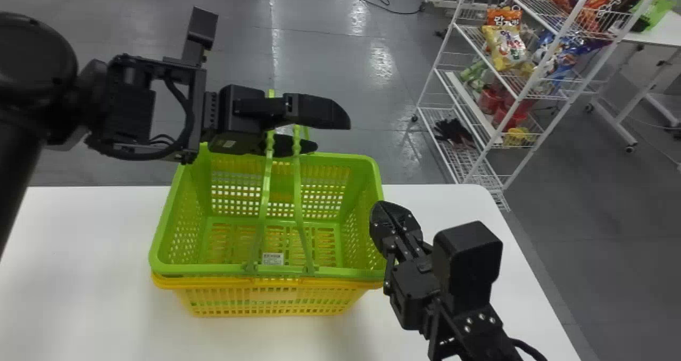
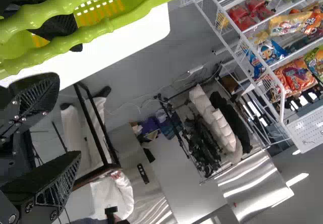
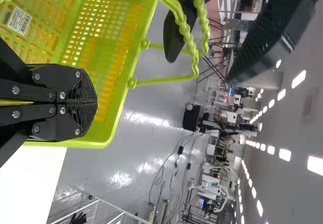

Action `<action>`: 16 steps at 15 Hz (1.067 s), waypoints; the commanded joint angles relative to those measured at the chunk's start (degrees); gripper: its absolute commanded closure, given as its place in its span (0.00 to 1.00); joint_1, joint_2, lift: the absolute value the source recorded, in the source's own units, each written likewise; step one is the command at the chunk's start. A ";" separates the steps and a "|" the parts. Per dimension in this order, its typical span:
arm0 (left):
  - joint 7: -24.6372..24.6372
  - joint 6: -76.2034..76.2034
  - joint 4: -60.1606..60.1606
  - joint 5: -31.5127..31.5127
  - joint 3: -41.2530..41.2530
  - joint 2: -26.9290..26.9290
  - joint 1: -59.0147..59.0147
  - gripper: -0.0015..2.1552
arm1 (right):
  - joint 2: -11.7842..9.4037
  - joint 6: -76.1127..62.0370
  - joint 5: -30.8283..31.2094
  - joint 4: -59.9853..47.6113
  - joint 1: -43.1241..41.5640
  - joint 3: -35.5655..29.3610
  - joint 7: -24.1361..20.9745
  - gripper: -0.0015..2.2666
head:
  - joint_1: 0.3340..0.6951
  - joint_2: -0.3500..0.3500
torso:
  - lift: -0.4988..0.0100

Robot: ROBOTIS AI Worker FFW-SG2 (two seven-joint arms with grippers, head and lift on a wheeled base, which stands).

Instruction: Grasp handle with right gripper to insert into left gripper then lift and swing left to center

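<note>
Head view: handles (green) beside left gripper.

White table with rounded corner; yellow basket upright on top.

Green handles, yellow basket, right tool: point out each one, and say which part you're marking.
Green handles [image 3: 185, 31]: right wrist view, on the twisted grip of one.
Yellow basket [image 1: 274, 295]: head view, on its near wall below the rim.
Right tool [image 3: 96, 103]: right wrist view, where its closed fingertips meet.
</note>
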 commanded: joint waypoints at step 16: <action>8.80 2.09 9.13 12.57 2.02 -0.27 -9.93 0.04 | 0.77 -34.84 -3.22 11.63 15.24 -6.88 -0.09 0.08 | 1.00 0.03 | 0.80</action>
